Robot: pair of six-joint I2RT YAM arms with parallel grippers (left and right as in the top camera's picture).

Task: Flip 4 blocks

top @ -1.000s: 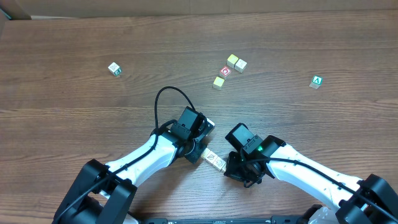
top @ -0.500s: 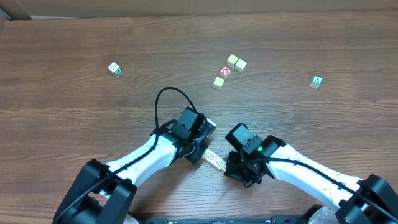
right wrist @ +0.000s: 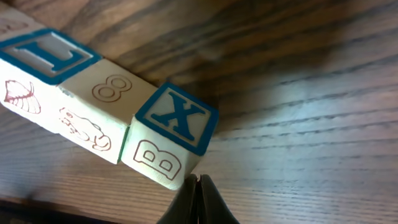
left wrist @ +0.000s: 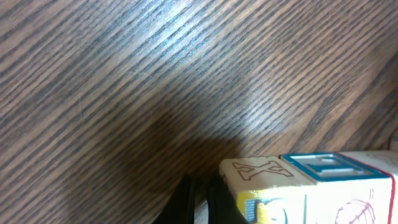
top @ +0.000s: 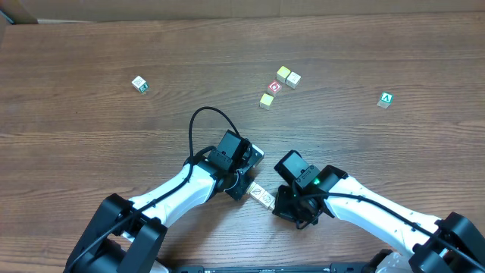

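Centre stage, low at the near edge, both arms crouch over a row of lettered cubes [top: 261, 196] lying between them. The left gripper [left wrist: 198, 198] has its dark jaws pressed together, holding nothing, its tips just beside the row's end cube with the faint outlined X [left wrist: 256, 169]; a teal-framed cube [left wrist: 326, 163] comes next along. On the other side, the right gripper [right wrist: 198, 194] is pinched tight too, empty, its tips right at the lower corner of the blue X cube [right wrist: 176, 118], with the 8 cube [right wrist: 102, 106] and the blue L cube [right wrist: 45, 57] lined up beyond, all touching. Whether those tips actually touch the cube cannot be told. Now the six other blocks: none near a gripper. A pair of cream blocks [top: 284, 74] sits side by side well ahead of the right gripper, a yellowish block [top: 267, 100] a little nearer, a red-faced cube [top: 274, 87] between them. A white-and-green block [top: 139, 83] lies far out ahead and left of the left gripper. A green cube [top: 386, 99] sits well off to the right gripper's right on the wooden table [top: 91, 152].
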